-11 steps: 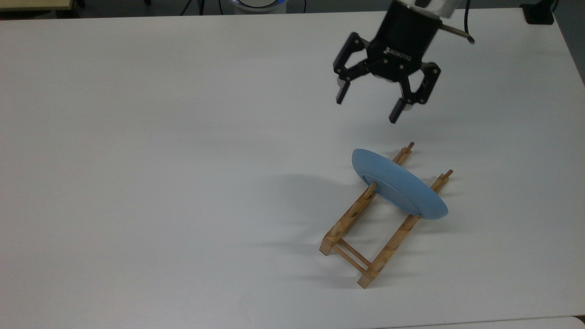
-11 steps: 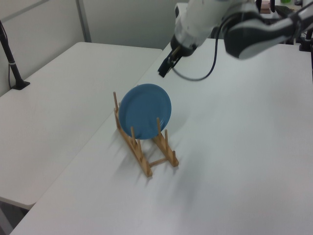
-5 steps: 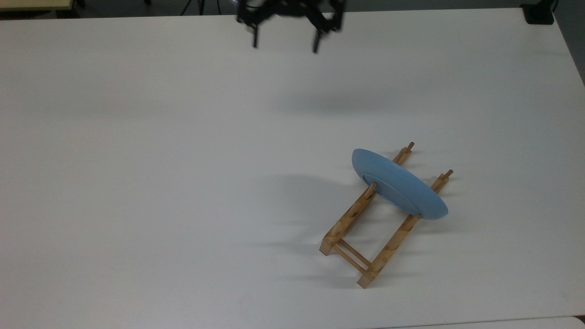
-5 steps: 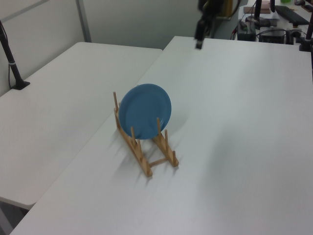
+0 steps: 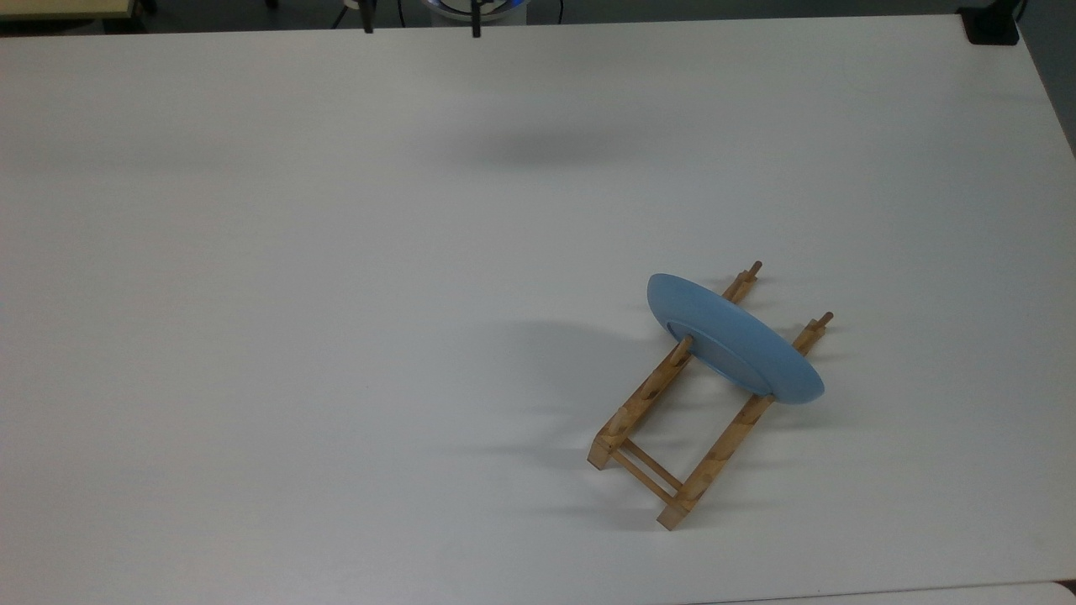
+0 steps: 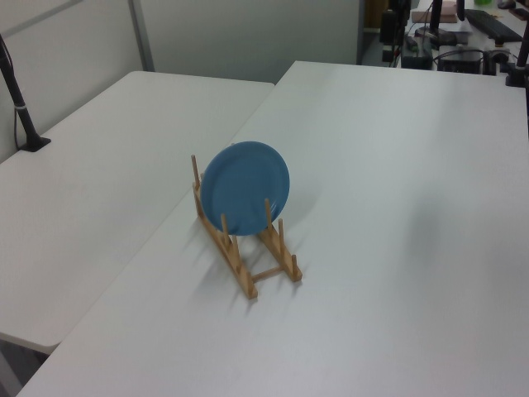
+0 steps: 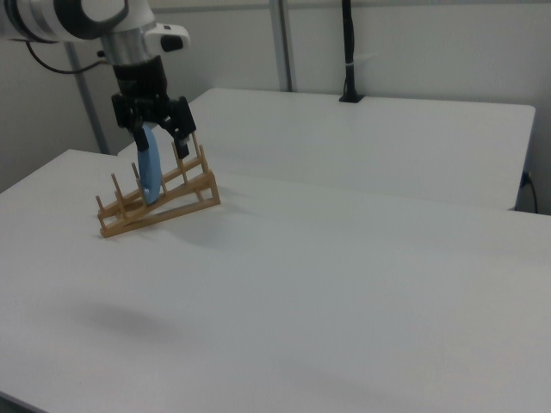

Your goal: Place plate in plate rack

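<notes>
In the top view, the left half of the white table (image 5: 252, 336) is bare. At the upper edge, a little left of the middle, two dark fingertips (image 5: 367, 25) of the gripper (image 5: 421, 27) reach into the frame. They stand well apart from each other, so the claw is spread and holds nothing. A soft shadow lies on the table below them.

To the top view's right, the wooden rack (image 5: 639, 403) lies diagonally, well apart from the fingertips. The blue plate (image 5: 731, 344) stands on its edge in the rack, across both rails, near the rack's upper-right end. One pair of pegs is behind it and the other pegs are in front (the plate is a little tilted, not fully upright).

In the left view, a black post (image 6: 16, 91) stands on a second table (image 6: 99, 182) at the left. In the middle, the plate (image 6: 245, 188) shows its round face to the camera and sits between the pegs of the rack (image 6: 248, 265).

In the right view, the white arm (image 7: 86, 17) comes in from the upper left. The gripper (image 7: 162, 142) only lines up with the plate (image 7: 151, 176), which is seen here edge-on in the rack (image 7: 164, 202). The fingers are spread, well away from the plate. No finger touches the plate. The rest of the table, to the right view's right, is bare.
</notes>
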`<action>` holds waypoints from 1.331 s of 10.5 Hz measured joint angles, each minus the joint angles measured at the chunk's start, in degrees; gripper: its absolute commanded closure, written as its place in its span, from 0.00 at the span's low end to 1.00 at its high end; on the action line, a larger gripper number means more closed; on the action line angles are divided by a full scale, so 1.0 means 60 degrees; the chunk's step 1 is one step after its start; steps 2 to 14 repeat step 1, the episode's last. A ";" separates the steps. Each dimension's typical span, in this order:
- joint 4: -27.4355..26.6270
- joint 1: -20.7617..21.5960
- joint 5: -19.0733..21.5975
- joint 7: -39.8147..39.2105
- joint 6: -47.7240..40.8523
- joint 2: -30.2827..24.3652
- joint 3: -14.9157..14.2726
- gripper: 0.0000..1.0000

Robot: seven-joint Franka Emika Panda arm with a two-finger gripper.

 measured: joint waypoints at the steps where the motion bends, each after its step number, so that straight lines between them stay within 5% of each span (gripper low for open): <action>1: -0.0127 -0.0114 0.0002 -0.0002 -0.0004 0.0000 0.0000 0.00; 14: -0.0127 -0.0114 0.0002 -0.0002 -0.0004 0.0000 0.0000 0.00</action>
